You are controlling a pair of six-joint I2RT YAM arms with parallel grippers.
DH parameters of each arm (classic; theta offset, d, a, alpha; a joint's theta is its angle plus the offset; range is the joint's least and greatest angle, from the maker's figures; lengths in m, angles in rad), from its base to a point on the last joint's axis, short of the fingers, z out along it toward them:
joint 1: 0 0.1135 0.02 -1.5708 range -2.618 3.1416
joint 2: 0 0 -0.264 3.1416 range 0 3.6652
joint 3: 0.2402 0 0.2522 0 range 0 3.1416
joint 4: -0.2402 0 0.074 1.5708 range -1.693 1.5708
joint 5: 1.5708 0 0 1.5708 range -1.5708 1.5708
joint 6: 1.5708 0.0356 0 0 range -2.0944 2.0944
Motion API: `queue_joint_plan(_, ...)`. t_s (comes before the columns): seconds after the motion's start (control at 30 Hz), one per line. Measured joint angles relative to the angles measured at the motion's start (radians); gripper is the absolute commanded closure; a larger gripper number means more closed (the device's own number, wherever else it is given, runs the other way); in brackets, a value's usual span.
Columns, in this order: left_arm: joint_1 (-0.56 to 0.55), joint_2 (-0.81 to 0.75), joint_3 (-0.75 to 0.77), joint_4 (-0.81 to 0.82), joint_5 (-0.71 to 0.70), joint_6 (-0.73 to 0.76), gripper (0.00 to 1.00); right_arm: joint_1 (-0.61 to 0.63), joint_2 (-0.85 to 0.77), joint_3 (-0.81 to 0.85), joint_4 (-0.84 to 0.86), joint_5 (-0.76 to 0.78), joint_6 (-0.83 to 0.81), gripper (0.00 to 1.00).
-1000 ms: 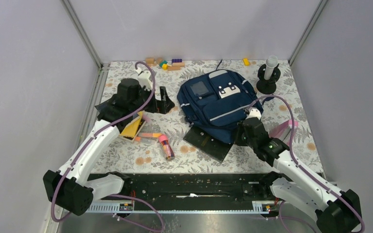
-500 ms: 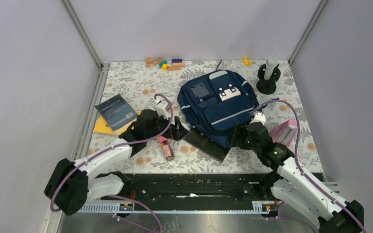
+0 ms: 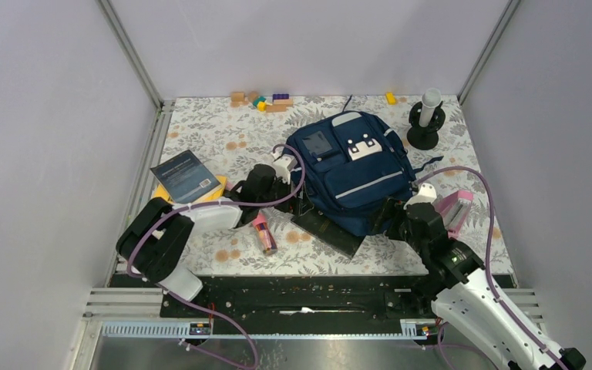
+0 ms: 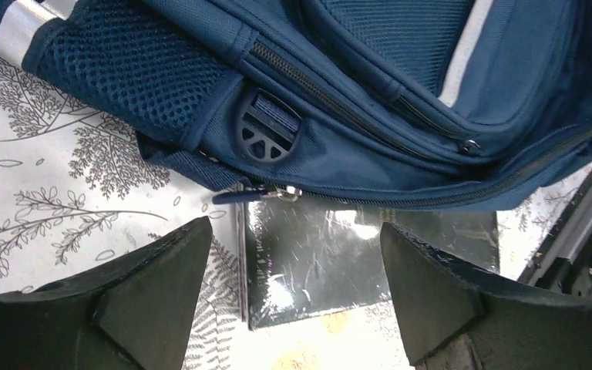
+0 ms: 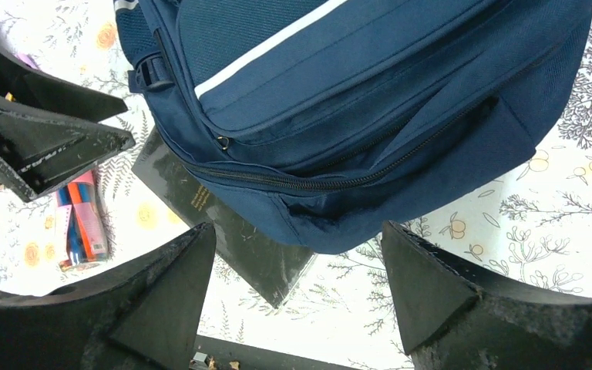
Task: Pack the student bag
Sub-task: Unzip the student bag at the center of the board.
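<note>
- Judging progress: early. The student bag point(image 3: 351, 166) lies flat, front up, mid-tabletop point(image 3: 200, 131). Zips look shut in both wrist views, and nothing is visibly going in.
- Left pincer point(image 4: 293, 231): spread wide, empty, at the bag's near-left corner, just short of the zip pull point(image 4: 277, 193).
- Right pincer point(image 5: 297, 231): spread wide, empty, at the bag's near-right corner.
- Left to do, my read: open the main zip, then load.
- Candidates:
  - black book point(image 3: 325, 227), partly pinned under the bag's near edge
  - blue book point(image 3: 187, 176) on a yellow one point(image 3: 159, 200), far left
  - pink pen case point(image 3: 263, 233), near the left arm
  - pink item point(image 3: 455, 208), right; can't tell what it is
- Toy blocks point(image 3: 262, 100) and the black stand point(image 3: 425, 123) sit at the far edge, well apart from the work.
- Room: both pincers crowd the bag's near edge, so collision risk if either sweeps inward.
- Free tabletop is left of the bag. The right side is tight, with the pink item near the frame rail.
- The black book needs the bag lifted or a sideways pull.
</note>
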Motion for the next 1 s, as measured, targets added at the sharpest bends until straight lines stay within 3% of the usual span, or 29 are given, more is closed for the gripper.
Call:
queue_joint_plan(0.27, 0.0, 0.092, 0.058, -0.006, -0.031, 0.04, 0.32, 0.0, 0.013, 0.0, -0.021, -0.001, 0.004, 0.14)
queue_joint_plan(0.67, 0.029, 0.142, 0.077, 0.019, 0.093, 0.11, 0.34, 0.0, 0.024, 0.001, -0.022, -0.001, 0.005, 0.14)
queue_joint_plan(1.0, 0.053, 0.177, 0.077, -0.001, 0.213, 0.195, 0.46, 0.0, 0.025, 0.001, -0.022, -0.001, 0.007, 0.15)
